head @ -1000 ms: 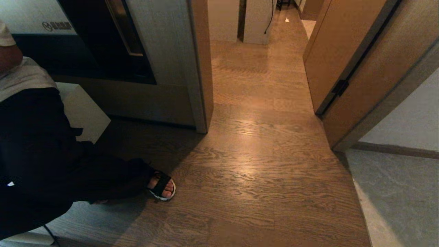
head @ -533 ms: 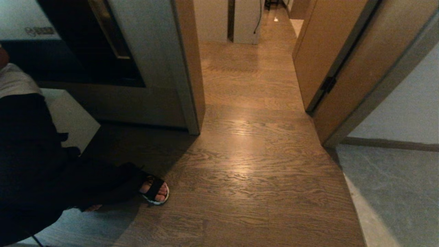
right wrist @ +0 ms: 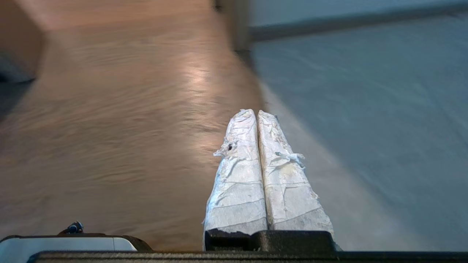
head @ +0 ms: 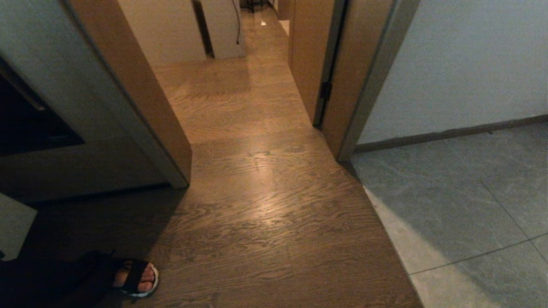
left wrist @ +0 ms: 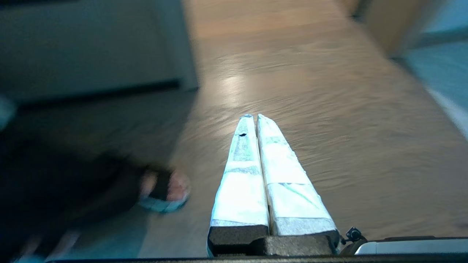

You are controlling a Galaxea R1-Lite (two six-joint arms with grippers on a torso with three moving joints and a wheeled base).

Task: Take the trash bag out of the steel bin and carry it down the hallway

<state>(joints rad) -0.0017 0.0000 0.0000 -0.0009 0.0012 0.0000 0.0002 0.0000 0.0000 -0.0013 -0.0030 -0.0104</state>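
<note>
No clear plastic trash bag, no steel bin in any view. I see brown wood-grain plank floor [head: 265, 205] mid-frame, pale grey tiled hallway floor [head: 462, 201] at right, person's sandalled foot [head: 137, 279] lower left. Left gripper [left wrist: 253, 117] pressed closed, empty. Right gripper [right wrist: 252, 112] closed, empty. My advice: search for bin slowly, steer wide of foot. No legible writing.

A wood-floored hallway [head: 257, 141] runs ahead, seemingly meeting grey tiles rightward.
</note>
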